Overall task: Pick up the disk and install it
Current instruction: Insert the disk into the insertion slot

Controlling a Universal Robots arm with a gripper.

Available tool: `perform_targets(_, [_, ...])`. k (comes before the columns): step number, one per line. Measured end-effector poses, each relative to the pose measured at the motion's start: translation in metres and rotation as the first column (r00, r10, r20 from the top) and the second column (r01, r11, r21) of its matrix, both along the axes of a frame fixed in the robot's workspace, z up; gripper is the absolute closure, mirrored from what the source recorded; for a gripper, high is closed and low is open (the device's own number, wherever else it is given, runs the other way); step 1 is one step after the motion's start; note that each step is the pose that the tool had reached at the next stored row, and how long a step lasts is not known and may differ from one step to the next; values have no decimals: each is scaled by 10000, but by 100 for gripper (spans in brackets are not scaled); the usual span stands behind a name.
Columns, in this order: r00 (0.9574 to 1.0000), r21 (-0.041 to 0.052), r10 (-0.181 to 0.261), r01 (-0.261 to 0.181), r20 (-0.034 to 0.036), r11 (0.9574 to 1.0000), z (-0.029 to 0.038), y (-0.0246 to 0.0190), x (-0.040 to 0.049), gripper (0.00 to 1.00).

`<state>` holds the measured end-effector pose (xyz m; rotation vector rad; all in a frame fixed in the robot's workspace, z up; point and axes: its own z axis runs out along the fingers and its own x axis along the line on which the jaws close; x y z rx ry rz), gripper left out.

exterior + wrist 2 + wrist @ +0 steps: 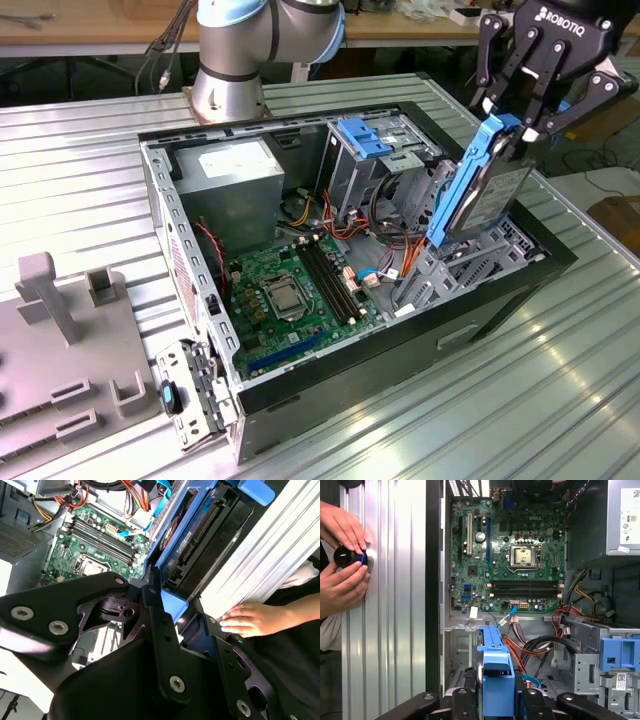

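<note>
While my claw [512, 128] gripped the disk [488, 195] by its blue rail, I held it tilted on edge above the open computer case [420, 335], presumably to line it up with the drive bay [445, 272] beneath.

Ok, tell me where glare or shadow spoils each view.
Exterior view: the ribbed table throws bright streaks beside the case, while the motherboard is evenly lit. Second wrist view: the table is washed out to white, and the hand gripping the disk is dark in front. First wrist view: the table glares too; the motherboard is well lit.
</note>
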<state>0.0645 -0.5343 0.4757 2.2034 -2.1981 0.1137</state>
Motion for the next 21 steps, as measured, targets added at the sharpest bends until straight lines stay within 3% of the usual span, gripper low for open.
perform_targets(4, [9988, 5, -480, 480, 0, 9988, -17, -1, 41, 63])
perform_targets(6, [9989, 4, -479, 479, 0, 9989, -22, 0, 82, 63])
perform_targets(9, [9989, 340, -462, 462, -16, 9983, -26, -9, 94, 63])
perform_targets(10, [9989, 395, -462, 462, -18, 9982, -27, -24, 99, 63])
perform_targets(17, [9990, 408, -452, 452, -20, 9981, -35, -151, 99, 63])
perform_targets(21, [9993, 406, -378, 379, -20, 9985, -64, -170, 103, 63])
